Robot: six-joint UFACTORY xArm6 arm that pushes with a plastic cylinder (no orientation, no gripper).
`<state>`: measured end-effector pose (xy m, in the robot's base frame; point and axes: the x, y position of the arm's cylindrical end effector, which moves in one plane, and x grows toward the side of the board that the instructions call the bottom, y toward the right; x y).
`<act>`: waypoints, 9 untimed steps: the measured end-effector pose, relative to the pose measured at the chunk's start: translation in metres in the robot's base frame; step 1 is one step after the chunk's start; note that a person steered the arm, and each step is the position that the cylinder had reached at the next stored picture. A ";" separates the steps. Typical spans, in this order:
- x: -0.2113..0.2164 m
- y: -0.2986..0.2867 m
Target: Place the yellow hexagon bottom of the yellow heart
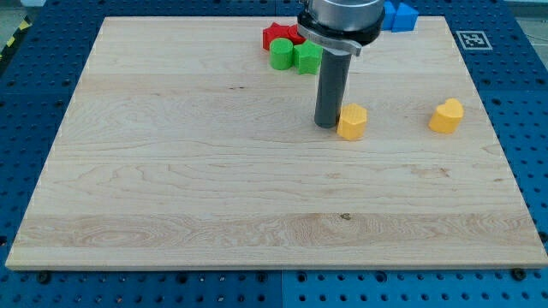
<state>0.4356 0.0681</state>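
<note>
The yellow hexagon (352, 122) lies on the wooden board right of centre, in the upper half. My tip (327, 125) stands just to its left, touching or nearly touching its left side. The yellow heart (447, 115) lies further to the view's right, at about the same height, well apart from the hexagon. The dark rod rises from the tip to the arm's head at the view's top.
A red block (279, 35), a green round block (282, 56) and a green block (306, 58) cluster at the top centre, left of the rod. Blue blocks (400, 16) sit at the top edge, right of the arm. The board's right edge (495, 145) is near the heart.
</note>
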 end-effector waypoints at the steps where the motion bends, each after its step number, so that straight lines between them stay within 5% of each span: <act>1: 0.012 0.013; 9: -0.006 0.070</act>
<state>0.4296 0.1379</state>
